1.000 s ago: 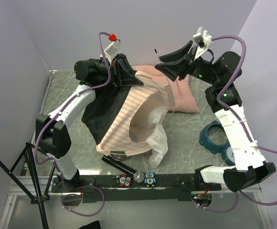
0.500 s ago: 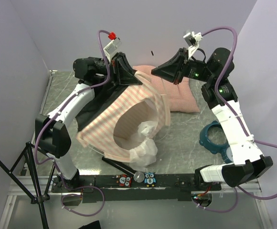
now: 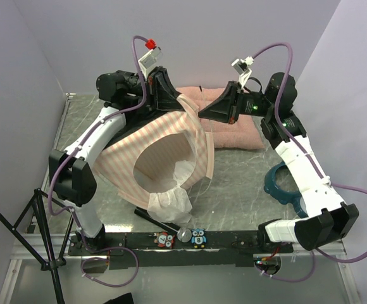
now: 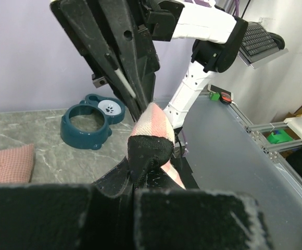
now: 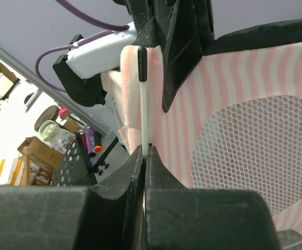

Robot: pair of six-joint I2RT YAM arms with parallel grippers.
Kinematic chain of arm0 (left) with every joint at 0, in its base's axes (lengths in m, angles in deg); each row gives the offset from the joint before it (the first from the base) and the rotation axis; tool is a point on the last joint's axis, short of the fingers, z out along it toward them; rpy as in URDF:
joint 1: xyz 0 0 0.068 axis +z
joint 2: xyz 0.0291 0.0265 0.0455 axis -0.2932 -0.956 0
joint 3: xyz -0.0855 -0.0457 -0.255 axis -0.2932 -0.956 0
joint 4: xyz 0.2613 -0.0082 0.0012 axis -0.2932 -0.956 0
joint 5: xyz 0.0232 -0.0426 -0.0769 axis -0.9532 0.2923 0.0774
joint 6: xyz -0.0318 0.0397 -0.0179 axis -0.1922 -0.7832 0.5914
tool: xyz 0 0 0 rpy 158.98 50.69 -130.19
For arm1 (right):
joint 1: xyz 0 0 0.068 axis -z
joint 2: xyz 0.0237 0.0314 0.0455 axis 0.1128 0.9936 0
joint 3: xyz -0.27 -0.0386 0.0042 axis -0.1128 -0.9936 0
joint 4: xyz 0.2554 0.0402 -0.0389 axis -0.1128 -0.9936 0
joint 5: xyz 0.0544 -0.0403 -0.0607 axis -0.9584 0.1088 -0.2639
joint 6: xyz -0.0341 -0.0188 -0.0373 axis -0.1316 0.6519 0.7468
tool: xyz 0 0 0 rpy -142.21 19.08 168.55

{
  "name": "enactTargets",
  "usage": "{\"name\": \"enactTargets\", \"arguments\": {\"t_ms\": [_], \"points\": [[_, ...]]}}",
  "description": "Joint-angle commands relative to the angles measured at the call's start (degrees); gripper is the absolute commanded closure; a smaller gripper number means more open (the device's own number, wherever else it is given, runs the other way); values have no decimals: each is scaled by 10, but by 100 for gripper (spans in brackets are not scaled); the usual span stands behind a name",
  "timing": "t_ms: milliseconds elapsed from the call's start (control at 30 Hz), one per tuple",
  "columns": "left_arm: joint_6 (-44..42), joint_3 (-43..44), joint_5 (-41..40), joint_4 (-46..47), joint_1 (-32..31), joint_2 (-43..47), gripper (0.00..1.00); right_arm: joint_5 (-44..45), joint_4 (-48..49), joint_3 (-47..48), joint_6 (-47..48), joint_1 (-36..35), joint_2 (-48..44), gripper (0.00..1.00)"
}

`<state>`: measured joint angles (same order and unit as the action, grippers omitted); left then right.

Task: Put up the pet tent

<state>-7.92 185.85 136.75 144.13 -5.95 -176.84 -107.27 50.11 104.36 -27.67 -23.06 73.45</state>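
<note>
The pet tent (image 3: 139,152), pink-and-white striped with a round opening, stands half raised at the table's middle left, and white mesh bunches at its front. My left gripper (image 3: 171,100) is shut on the tent's black-trimmed top corner (image 4: 151,148). My right gripper (image 3: 202,113) meets it from the right, shut on a thin white pole (image 5: 143,109) with a black tip. In the right wrist view the jaws (image 5: 145,150) pinch that pole in front of striped fabric (image 5: 229,88) and a mesh panel (image 5: 260,151). The pole's lower run is hidden.
A pink quilted cushion (image 3: 240,130) lies behind the tent at the back right. A teal double pet bowl (image 3: 283,183) sits beside the right arm. A black rod (image 3: 158,221) lies at the front edge, and a tripod (image 3: 19,234) stands off the table's left.
The right gripper swung left to the tent's top and shut on the white pole. The tent turned from being held tilted with its black floor showing, so its opening faces forward.
</note>
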Motion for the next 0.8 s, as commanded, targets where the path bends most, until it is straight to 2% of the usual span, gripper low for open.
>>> {"name": "enactTargets", "arguments": {"t_ms": [0, 167, 767], "points": [[17, 58, -115, 30, 35, 17, 99, -85, -89, -20, -11, 0, -12, 100], [21, 84, -133, 19, 54, 8, 99, -92, -119, -49, 15, -10, -21, 100], [46, 119, -186, 27, 58, -16, 99, -97, -181, -98, 71, -64, -25, 100]]}}
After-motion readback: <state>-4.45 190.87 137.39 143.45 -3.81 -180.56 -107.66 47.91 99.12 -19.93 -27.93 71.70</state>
